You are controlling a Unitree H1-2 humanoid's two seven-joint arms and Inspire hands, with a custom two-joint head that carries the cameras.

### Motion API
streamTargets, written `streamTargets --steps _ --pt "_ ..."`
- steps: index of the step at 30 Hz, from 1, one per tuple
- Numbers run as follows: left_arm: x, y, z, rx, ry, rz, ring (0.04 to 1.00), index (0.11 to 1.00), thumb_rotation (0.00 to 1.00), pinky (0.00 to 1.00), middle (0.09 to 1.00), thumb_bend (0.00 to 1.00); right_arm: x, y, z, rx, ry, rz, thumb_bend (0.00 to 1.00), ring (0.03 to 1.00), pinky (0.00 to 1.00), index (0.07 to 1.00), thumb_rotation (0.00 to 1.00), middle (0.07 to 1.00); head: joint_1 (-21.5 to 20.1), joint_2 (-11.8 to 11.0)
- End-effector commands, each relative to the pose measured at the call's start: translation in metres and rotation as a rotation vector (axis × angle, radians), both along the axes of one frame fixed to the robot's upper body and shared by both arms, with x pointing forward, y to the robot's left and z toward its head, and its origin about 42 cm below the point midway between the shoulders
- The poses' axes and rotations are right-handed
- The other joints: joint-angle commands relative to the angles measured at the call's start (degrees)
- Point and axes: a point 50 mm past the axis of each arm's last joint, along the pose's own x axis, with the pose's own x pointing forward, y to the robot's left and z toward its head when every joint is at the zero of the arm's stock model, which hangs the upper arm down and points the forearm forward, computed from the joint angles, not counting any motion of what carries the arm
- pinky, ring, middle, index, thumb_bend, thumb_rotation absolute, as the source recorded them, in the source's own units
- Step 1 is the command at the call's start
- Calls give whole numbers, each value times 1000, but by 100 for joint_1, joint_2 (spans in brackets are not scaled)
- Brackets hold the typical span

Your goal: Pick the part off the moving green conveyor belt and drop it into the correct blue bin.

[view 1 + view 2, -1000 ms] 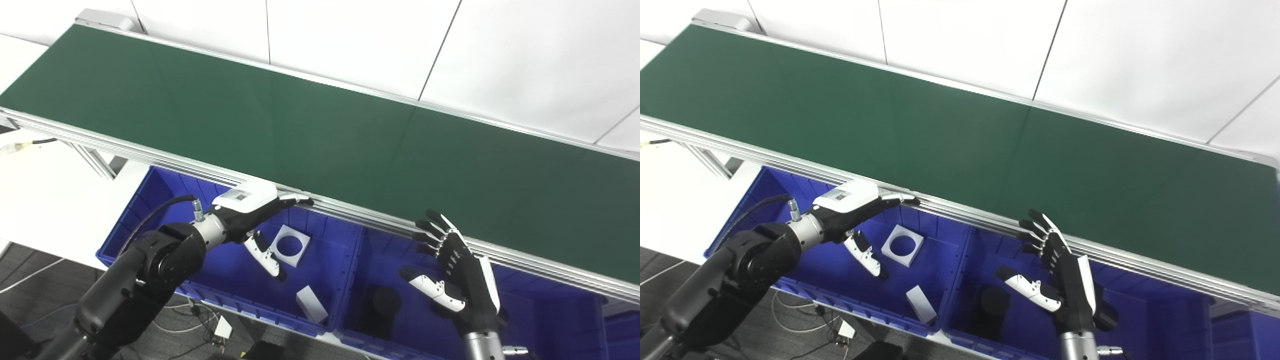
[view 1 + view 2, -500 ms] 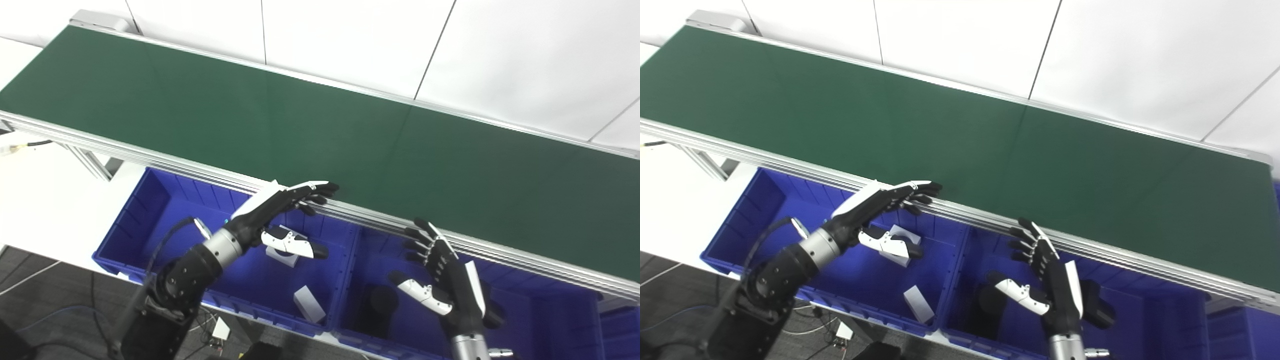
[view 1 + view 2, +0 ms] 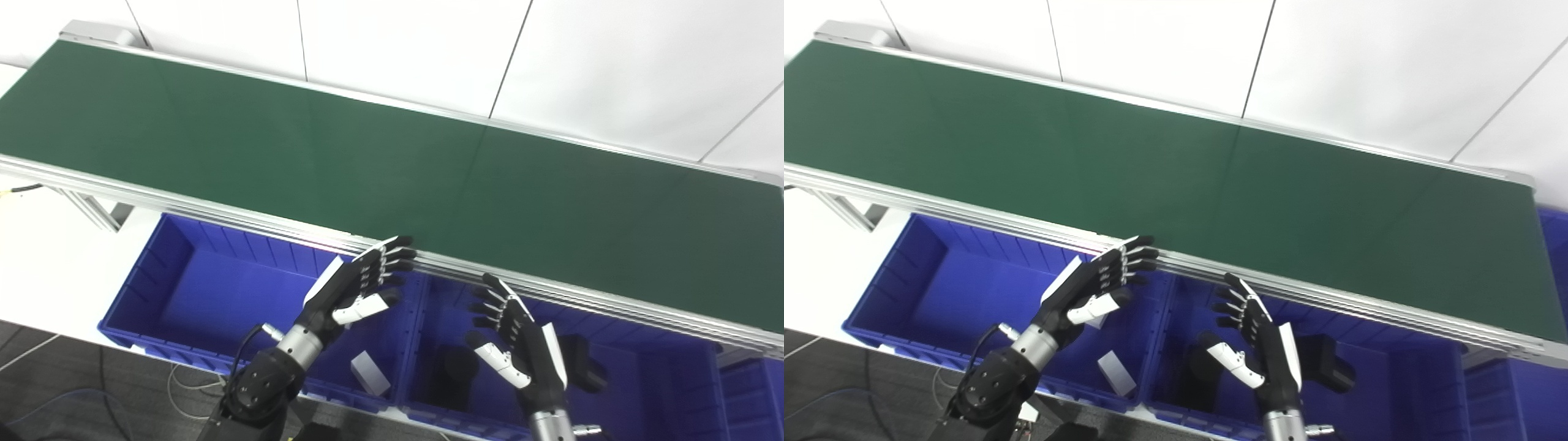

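Observation:
The green conveyor belt point(image 3: 367, 153) runs from upper left to lower right and carries no part that I can see. Two blue bins stand below its near rail. My left hand point(image 3: 358, 285) is open and empty over the left bin point(image 3: 202, 288), fingertips near the rail. My right hand point(image 3: 520, 343) is open and empty, palm to the left, over the right bin point(image 3: 649, 392). A white block point(image 3: 369, 373) lies in the left bin. Two black parts point(image 3: 460, 367) point(image 3: 585, 370) lie in the right bin.
The aluminium rail point(image 3: 551, 294) of the conveyor edges the bins. A white table top point(image 3: 55, 245) lies left of the bins. White wall panels point(image 3: 429, 49) stand behind the belt. Another blue bin edge point(image 3: 753, 398) shows at far right.
The camera has shifted right. My left arm has swung in and its hand turned upright, fingers raised toward the rail; it now hides the white square part with a hole. My right hand stays open.

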Motion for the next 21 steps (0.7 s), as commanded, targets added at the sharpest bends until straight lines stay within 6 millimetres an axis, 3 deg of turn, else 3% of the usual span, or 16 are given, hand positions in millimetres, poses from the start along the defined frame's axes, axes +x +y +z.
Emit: streamTargets --steps 1,11,21 --pt "3 10 6 -22 -59 4 830 889 721 798 859 797 6 8 9 30 -83 1 760 752 679 874 612 806 -135 -56" --pt "8 24 2 -73 -39 18 828 877 666 781 843 772 9 21 3 24 -74 -8 746 746 672 873 603 801 -926 -138" --pt "10 33 5 -79 -39 31 833 879 662 788 851 731 13 31 3 25 -73 -4 747 757 682 877 595 808 -1050 20"
